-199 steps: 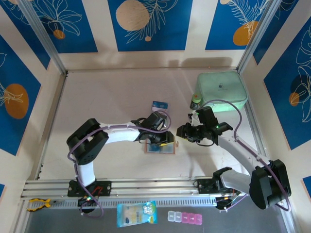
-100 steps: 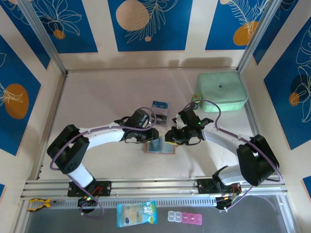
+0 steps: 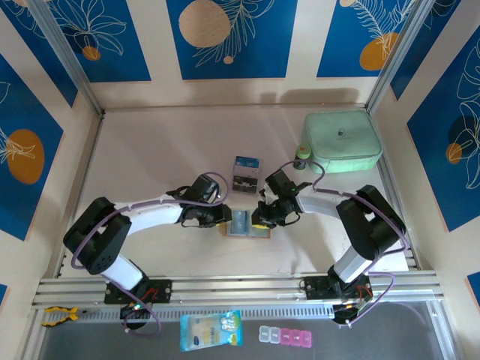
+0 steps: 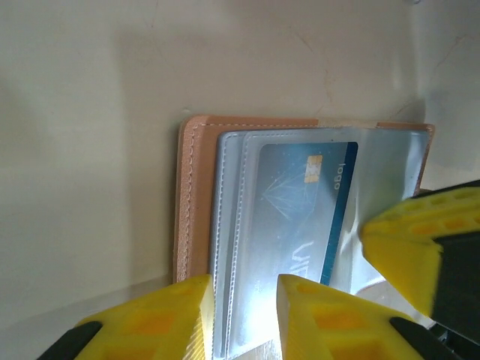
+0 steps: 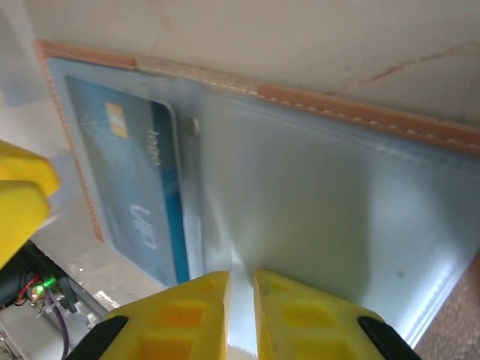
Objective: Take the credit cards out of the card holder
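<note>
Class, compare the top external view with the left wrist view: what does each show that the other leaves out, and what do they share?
Top external: the mint-green case at the far right, and loose cards lying just beyond the card holder. Left wrist: a gold chip and pale lettering on the blue card inside a clear pocket, plus stitching along the holder's tan edge. Both: the card holder lying open on the table.
</note>
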Robot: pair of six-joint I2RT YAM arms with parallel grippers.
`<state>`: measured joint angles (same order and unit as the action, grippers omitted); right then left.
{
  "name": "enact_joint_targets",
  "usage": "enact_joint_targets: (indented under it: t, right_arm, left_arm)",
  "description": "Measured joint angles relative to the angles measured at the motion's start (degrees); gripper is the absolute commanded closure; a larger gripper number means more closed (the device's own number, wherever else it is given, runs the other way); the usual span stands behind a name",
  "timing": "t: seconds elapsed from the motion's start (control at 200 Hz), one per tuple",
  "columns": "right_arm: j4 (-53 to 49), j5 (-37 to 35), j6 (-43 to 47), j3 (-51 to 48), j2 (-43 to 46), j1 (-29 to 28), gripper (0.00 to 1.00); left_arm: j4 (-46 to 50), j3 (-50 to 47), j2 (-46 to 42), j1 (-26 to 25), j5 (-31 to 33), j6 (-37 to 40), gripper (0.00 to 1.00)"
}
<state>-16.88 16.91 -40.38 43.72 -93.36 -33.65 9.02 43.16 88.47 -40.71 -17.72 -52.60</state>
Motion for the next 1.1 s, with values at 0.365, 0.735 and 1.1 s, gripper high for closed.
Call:
enact_joint_targets:
  t: [0.365,0.735,1.1]
  right_arm:
    - [1.01,2.01,3.89,2.89,-4.04,0.00,0.87]
    - [-4.85,-2.91,4.61,3.80,-1.60,-0.15,0.86]
    - [-8.28,-5.16,4.28,4.42,1.77,-1.25,0.82]
  left_arm:
    - [0.07,-1.40,-1.38,0.26,0.00,0.42,0.81]
    - [-0.02,1.84,2.10,0.48,-0.76,0.63,0.85]
    - [-0.07,2.67,4.63,0.48,-2.67,0.63,0.89]
